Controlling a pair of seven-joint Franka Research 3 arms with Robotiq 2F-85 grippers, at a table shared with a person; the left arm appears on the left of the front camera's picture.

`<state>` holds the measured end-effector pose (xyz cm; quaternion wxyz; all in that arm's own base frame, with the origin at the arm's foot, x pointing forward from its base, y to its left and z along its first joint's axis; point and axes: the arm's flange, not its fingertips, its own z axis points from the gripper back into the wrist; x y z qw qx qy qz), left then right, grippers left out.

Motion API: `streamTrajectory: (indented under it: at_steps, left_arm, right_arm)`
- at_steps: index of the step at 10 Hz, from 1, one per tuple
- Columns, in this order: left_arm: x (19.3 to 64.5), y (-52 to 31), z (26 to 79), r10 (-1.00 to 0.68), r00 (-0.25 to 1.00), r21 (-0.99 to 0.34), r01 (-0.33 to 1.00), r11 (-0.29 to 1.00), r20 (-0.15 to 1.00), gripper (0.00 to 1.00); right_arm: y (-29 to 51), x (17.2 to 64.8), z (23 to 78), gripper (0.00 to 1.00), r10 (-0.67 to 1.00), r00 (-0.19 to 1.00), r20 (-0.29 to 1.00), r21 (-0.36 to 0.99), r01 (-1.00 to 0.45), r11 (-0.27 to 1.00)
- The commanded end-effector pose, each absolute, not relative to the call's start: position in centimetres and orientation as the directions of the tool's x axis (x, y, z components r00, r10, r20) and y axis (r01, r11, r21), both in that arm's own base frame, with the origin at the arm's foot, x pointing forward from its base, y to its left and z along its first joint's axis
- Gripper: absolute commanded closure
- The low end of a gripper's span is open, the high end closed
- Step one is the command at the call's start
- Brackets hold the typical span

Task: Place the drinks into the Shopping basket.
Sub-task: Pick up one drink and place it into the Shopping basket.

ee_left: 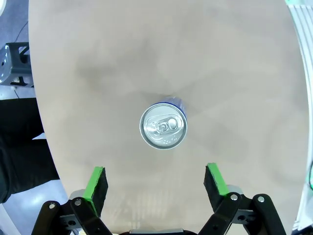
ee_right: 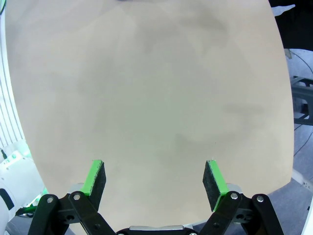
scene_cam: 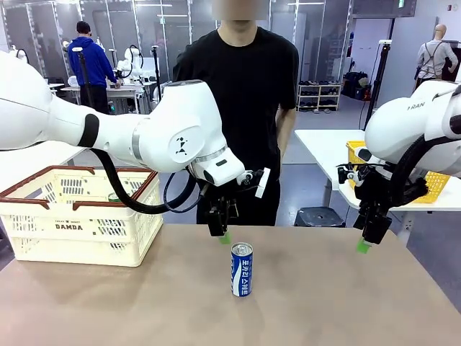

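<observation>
Counter (scene_cam: pixel 108 303): tan-brown, matt, rounded edges, faint darker smudges in the wrist views.

Shopping basket (scene_cam: pixel 79 216): cream lattice sides, brown rim and handles, "DAMDA" on the near side; stands at the counter's left end. Something green shows inside through the lattice, too hidden to identify.

Left gripper (scene_cam: pixel 221 229): hangs above the counter near the middle, just behind the can; fingers (ee_left: pixel 96 188) spread wide apart, holding nothing.

Can (scene_cam: pixel 241 269): blue and white, white lettering, upright at the counter's middle, well apart from the basket; silver top with pull tab seen from above in the left wrist view (ee_left: pixel 163 125).

Person (scene_cam: pixel 248 94): black shirt, standing at the far side.

Right gripper (scene_cam: pixel 367 239): hangs over the counter's right end; fingers (ee_right: pixel 95 181) wide apart, bare counter beneath.

Room: white tables, a yellow mesh basket (scene_cam: pixel 432 180) at right, grey floor, shelving behind.
</observation>
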<state>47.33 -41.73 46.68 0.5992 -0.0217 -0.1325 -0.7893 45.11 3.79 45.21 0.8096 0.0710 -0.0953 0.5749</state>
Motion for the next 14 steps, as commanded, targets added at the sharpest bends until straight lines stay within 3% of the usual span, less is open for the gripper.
streamTrajectory:
  at_steps: [1, 8, 14]
  left_arm:
    - [47.4, -42.3, 46.3, -0.939, -0.288, 0.158, 0.953, -0.26, 0.189, 0.0]
    - [47.4, -47.0, 42.5, -0.96, -0.262, 0.009, 0.965, -0.262, 0.103, 0.0]
    - [48.4, -48.0, 38.5, -0.979, -0.199, -0.007, 0.98, -0.199, 0.038, 0.0]
  right_arm:
    - [3.7, 45.0, 45.2, 0.0, 0.918, 0.318, 0.236, 0.008, -0.946, 0.325]
    - [3.7, 45.0, 45.2, 0.0, 0.918, 0.318, 0.236, 0.008, -0.946, 0.325]
    - [3.7, 45.0, 45.2, 0.0, 0.918, 0.318, 0.236, 0.008, -0.946, 0.325]
